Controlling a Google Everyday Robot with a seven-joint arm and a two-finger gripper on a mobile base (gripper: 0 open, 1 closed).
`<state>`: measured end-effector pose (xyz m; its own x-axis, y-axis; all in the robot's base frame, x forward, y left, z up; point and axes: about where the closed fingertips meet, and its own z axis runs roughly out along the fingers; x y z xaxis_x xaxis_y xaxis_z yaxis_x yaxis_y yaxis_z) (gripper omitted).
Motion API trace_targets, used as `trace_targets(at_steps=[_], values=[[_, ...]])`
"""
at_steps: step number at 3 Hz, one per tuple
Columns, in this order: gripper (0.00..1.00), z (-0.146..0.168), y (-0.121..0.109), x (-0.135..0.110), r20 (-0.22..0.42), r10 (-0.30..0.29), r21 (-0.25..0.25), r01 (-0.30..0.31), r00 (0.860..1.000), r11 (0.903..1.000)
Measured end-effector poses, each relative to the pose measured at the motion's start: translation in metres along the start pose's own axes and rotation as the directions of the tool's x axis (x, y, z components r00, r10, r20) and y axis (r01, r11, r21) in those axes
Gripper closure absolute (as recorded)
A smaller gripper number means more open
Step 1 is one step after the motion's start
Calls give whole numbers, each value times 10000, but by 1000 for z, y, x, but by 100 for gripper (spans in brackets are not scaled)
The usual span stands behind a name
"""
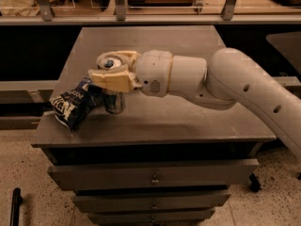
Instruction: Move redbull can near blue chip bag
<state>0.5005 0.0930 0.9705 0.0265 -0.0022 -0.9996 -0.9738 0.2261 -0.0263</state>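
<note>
The redbull can is held upright just above the grey cabinet top, its silver top showing between my gripper's tan fingers. My gripper is shut on the can's upper part, reaching in from the right on a thick white arm. The blue chip bag, dark blue with white lettering, lies wrinkled at the left front of the top. The can's lower part sits right against the bag's right end.
The cabinet has several drawers below its top. A railing with metal posts runs behind it. A dark table edge lies at the right. The floor is speckled.
</note>
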Motion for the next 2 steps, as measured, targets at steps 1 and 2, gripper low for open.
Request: trace_targets(at_steps=[1,2], values=[[100,7,6,8,265,-164,-380,174,9995,9991],[100,11,11,14,338,-410,-540,428,9986,9976]])
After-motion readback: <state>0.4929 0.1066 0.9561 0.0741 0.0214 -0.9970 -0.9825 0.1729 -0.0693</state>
